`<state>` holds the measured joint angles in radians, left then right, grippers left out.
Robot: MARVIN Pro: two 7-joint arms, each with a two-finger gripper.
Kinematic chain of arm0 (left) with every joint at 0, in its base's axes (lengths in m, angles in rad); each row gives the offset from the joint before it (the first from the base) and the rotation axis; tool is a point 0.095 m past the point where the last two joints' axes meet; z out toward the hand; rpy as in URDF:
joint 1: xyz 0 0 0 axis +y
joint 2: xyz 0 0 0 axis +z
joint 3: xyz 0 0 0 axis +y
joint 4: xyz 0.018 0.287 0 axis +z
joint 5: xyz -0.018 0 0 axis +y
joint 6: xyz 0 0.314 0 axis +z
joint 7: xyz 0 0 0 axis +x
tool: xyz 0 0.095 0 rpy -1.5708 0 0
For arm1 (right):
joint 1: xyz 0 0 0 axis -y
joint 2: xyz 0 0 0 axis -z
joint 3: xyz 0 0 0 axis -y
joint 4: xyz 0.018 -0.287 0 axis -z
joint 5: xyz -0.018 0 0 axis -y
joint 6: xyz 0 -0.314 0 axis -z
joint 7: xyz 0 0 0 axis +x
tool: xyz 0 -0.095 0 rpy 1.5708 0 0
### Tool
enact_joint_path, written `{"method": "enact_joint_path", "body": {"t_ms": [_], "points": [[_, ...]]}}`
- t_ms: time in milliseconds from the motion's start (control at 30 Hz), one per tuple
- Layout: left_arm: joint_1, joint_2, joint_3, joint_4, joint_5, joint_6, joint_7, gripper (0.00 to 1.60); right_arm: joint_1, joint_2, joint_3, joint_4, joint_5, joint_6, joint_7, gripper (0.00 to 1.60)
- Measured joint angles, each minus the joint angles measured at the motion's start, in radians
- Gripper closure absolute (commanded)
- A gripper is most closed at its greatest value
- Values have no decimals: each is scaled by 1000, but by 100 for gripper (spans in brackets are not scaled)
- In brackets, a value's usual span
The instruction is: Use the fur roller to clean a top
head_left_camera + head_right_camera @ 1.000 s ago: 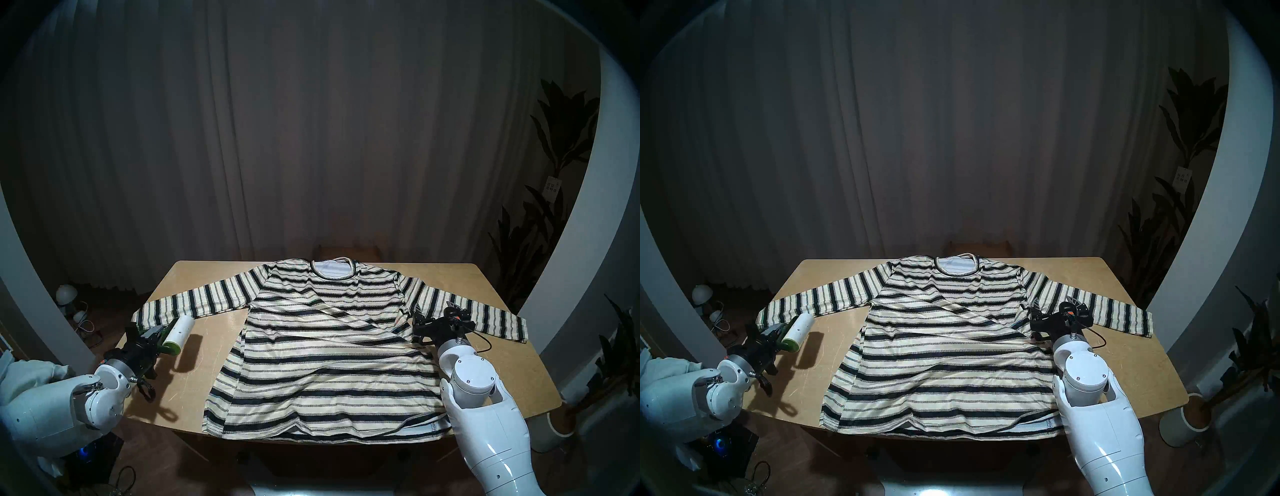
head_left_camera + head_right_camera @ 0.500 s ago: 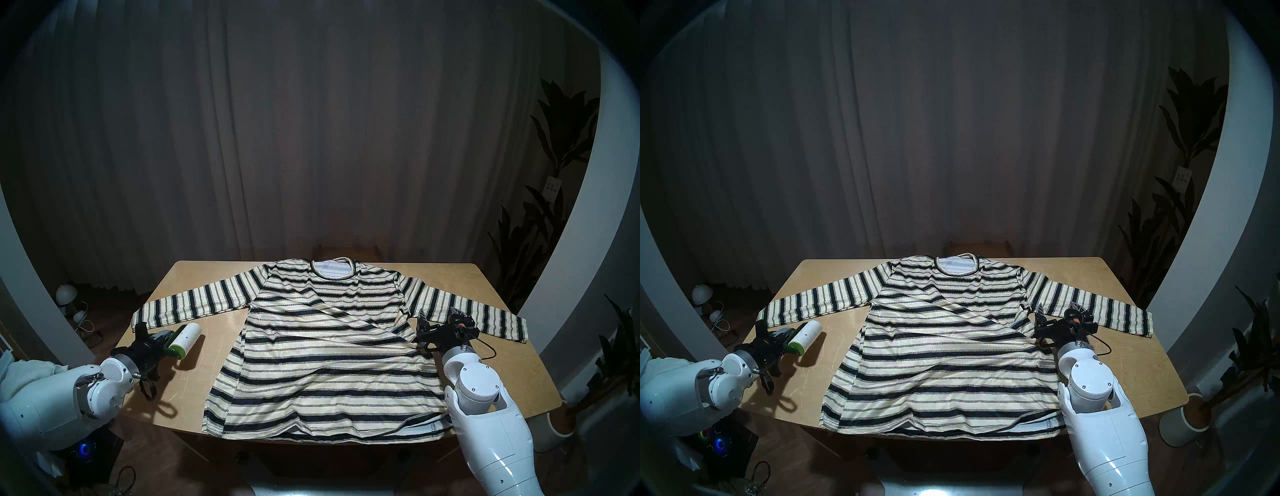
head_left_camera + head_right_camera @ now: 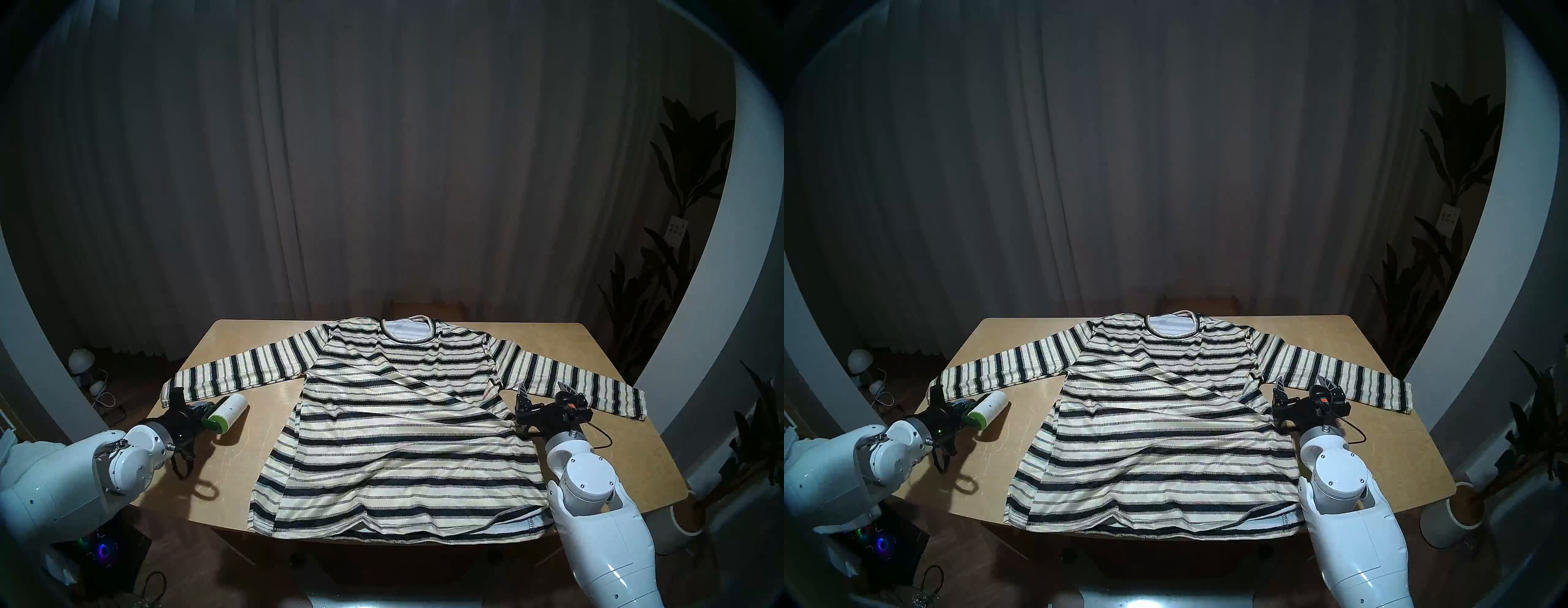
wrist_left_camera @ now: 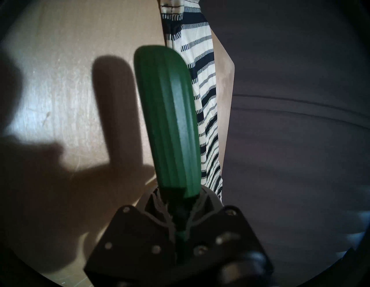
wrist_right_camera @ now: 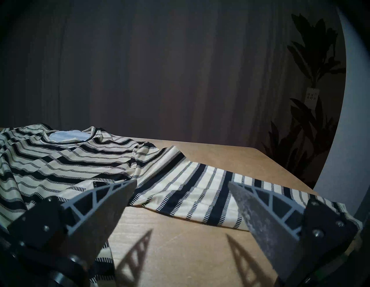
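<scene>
The striped cream and black top [image 3: 403,424] [image 3: 1157,424] lies flat on the wooden table [image 3: 615,458], neckline at the far side. My left gripper [image 3: 199,414] [image 3: 960,414] [image 4: 178,202] is shut on the fur roller [image 3: 231,406] [image 3: 988,405] by its dark green handle [image 4: 168,120]. The white roll sits low over the bare table, just in front of the left sleeve's cuff [image 4: 206,100]. My right gripper [image 3: 543,388] [image 3: 1302,382] [image 5: 182,182] stands open and empty over the table, between the top's body [image 5: 70,164] and its right sleeve.
A chair back [image 3: 424,308] shows behind the table's far edge. Plants and a white pot [image 3: 683,520] stand to the right. On the floor at the left are a small lamp [image 3: 80,361] and a lit computer case [image 3: 104,552].
The left gripper has come down and a little to the right with the roller, and its shadow has closed up beneath it. The open right gripper has drawn back slightly to the right.
</scene>
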<state>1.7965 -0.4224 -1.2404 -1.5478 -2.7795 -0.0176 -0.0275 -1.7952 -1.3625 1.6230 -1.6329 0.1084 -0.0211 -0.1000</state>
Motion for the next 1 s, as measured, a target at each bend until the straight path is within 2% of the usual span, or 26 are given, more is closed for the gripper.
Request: {"method": "enact_joint_path", "body": {"t_ms": [67,100,133,167,200,267,300,367,467,500,533,567,700,1000], "points": [[-3,-9,-2,0,0,0,-2,158,3,1,0,-9,3,2,1,0],[-3,-12,-3,-2,0,0,-5,120,4,2,0,-12,3,2,2,0],[-3,-15,-3,-4,0,-1,-8,105,6,3,0,-16,3,2,3,0],[-2,-17,-5,-7,0,-3,-12,118,7,4,0,-19,3,3,3,0],[0,-18,-8,-15,-2,-9,-16,120,10,6,0,-25,4,5,3,0],[3,-19,-12,-25,-6,-21,-19,114,13,8,2,-32,5,9,4,0],[4,-19,-14,-28,-8,-26,-19,101,14,9,2,-34,5,11,4,0],[7,-17,-15,-36,-12,-42,-18,107,16,13,3,-42,5,20,4,0],[12,-11,-15,-45,-15,-63,-11,103,19,19,4,-53,-2,36,4,0],[14,-8,-14,-48,-15,-69,-8,90,19,21,4,-58,-6,43,2,0],[15,-5,-14,-51,-14,-73,-4,68,19,22,4,-62,-8,48,1,0],[16,-1,-11,-54,-10,-79,4,0,19,23,5,-66,-11,54,0,0],[14,20,1,-72,9,-97,53,0,16,25,7,-90,-19,75,-10,0],[29,64,-8,-115,16,-140,103,0,5,22,10,-139,-27,131,-28,0]]}}
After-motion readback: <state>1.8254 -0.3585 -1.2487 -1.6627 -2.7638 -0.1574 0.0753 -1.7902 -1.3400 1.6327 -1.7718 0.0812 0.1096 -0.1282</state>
